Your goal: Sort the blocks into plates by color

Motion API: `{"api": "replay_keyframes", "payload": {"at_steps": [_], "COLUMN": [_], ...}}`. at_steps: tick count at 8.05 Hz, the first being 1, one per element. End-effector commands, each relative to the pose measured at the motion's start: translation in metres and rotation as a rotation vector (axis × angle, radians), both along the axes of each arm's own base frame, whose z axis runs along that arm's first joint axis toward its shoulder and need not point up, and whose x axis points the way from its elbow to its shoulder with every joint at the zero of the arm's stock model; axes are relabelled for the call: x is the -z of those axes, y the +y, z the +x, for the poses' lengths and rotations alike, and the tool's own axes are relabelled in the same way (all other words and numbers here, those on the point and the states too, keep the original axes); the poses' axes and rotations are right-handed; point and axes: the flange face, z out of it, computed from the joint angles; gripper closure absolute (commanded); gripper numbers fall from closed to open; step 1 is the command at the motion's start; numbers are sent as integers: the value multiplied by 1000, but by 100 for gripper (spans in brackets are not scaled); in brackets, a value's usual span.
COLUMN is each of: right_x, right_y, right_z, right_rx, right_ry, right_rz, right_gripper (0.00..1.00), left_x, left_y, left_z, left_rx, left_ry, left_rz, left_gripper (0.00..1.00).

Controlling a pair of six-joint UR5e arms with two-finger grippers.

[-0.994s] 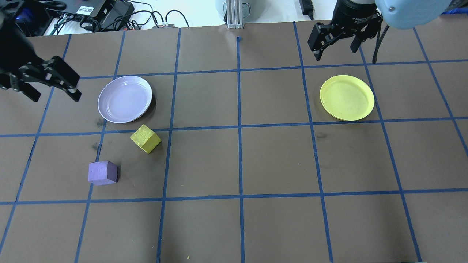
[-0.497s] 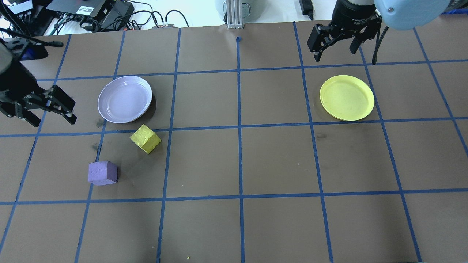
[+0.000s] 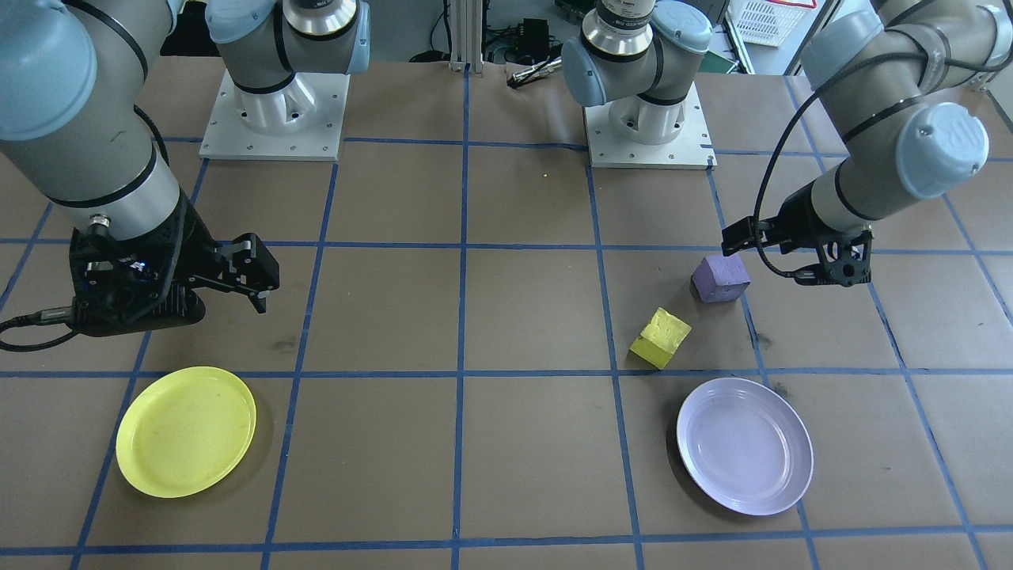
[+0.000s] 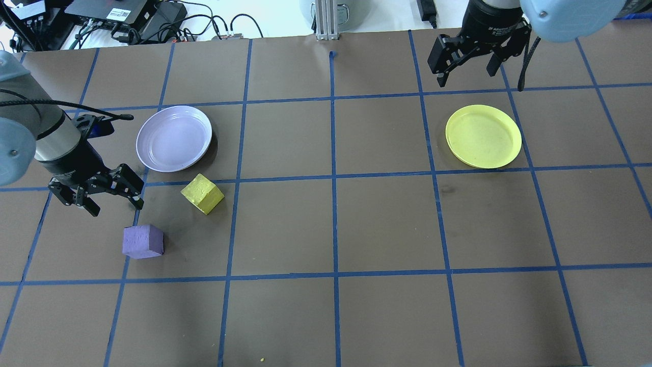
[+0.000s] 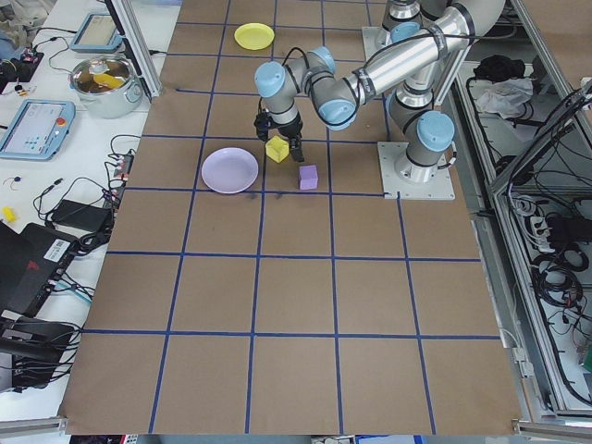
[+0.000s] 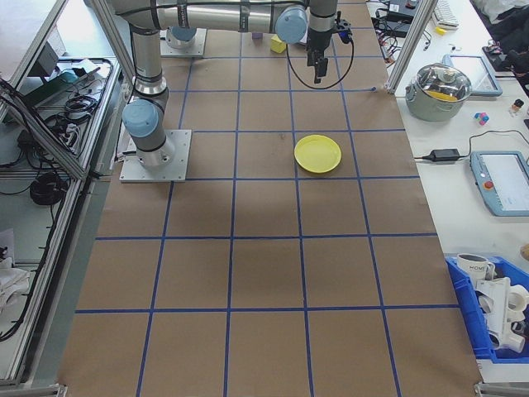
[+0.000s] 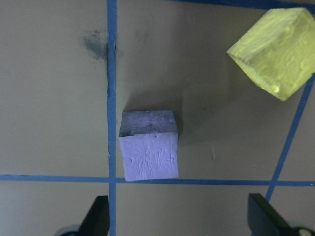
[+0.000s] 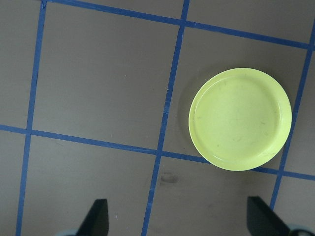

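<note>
Two rough, foam-like cubes are resting on the brown bench [image 4: 387,219]: the purple block [image 4: 143,241] at 7 o'clock from the yellow block [image 4: 202,193], both outside the glossy lavender plate [image 4: 174,138]. The left gripper [image 4: 104,192] is hovering beside them, fingers spread. The pitted cube texture is being shown most clearly in the left wrist view. The right gripper [image 4: 466,63], fingers spread, is hanging near the yellow plate [image 4: 483,136].

A brown worktop [image 4: 387,219] gridded with blue tape [image 4: 333,178] (cables [image 4: 204,23] lie beyond its far edge).
</note>
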Motion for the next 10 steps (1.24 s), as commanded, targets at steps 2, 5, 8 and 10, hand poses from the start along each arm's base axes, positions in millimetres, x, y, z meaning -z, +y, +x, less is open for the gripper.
{"api": "replay_keyframes", "payload": {"at_steps": [2,5,8,10], "right_x": [1,0,-1,-1], "right_y": [0,-1,0,0], "right_z": [0,0,0,0], "right_rx": [4,2,2,2], "right_ry": [-1,1,1,1], "right_rz": [2,-1,-4,-6], "right_gripper": [0,0,0,0], "left_x": [87,107,130,137], "left_y": [-16,-16,-7,-6], "left_z": [11,12,8,11], "left_rx": [3,3,6,21], "left_ry": [18,22,27,7], "left_rz": [104,132,155,180], "left_gripper": [0,1,9,13]}}
